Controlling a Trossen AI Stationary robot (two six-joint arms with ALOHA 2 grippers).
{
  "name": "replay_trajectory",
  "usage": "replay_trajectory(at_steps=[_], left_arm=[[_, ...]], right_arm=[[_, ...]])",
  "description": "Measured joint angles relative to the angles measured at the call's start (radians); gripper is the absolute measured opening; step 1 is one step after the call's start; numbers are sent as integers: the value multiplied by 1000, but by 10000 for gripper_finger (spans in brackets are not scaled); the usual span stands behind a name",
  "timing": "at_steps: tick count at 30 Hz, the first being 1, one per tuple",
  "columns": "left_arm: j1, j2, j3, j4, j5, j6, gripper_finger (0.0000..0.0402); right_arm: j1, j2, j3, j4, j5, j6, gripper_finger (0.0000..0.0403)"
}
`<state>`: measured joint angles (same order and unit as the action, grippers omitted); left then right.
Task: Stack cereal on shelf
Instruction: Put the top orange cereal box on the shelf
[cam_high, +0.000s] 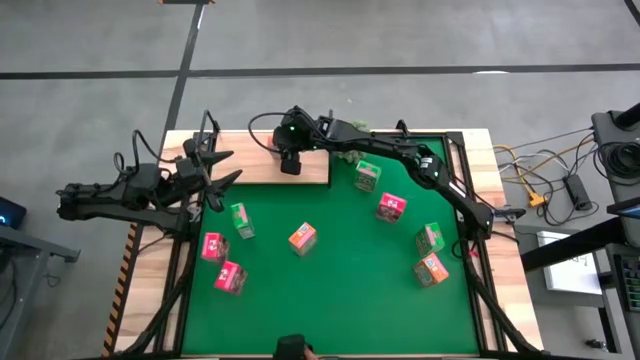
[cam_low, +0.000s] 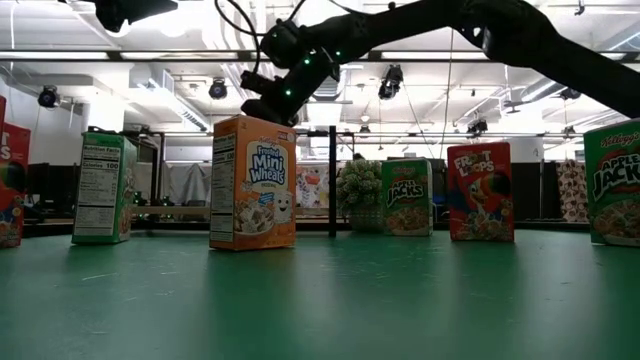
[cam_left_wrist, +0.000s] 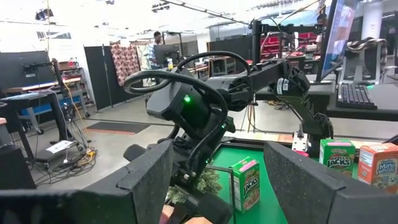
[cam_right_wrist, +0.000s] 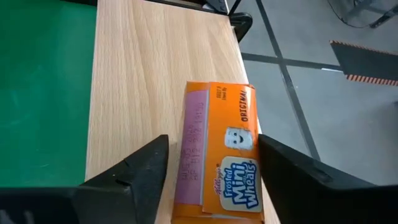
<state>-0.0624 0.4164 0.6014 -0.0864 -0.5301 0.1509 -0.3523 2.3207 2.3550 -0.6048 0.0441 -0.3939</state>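
Item in hand: small orange printed cardboard cereal box (cam_right_wrist: 217, 155) lying on the flat light wood shelf board (cam_right_wrist: 137, 74), my right pincer (cam_right_wrist: 211, 171) spread around it, apparently just releasing; next move, lift clear and fetch another box from the green mat (cam_high: 330, 270).

Both arms (cam_high: 400, 155) are black and jointed, with looping black cables. A green light glows on the right wrist (cam_left_wrist: 186, 99). The fingers (cam_right_wrist: 140, 171) are dark, blunt wedges.
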Motion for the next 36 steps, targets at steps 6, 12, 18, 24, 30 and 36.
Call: replay_trajectory(at_steps=[6,12,18,24,30,36], left_arm=[[0,0,0,-3,0,0,236],[0,5,-2,-4,0,-4,236],[0,39,-2,-17,0,-40,236],[0,110,-2,-18,0,-85,236],[0,199,21,-13,10,-149,236],[0,284,58,-14,52,-186,236]], right_arm=[[0,-7,-2,0,0,-14,258],[6,-79,-2,-24,1,-19,253],[38,-182,-2,-176,0,-26,210],[99,-280,-14,-377,1,-35,121],[177,-398,-183,-422,1,-9,38],[240,-598,-566,-187,5,39,10]])
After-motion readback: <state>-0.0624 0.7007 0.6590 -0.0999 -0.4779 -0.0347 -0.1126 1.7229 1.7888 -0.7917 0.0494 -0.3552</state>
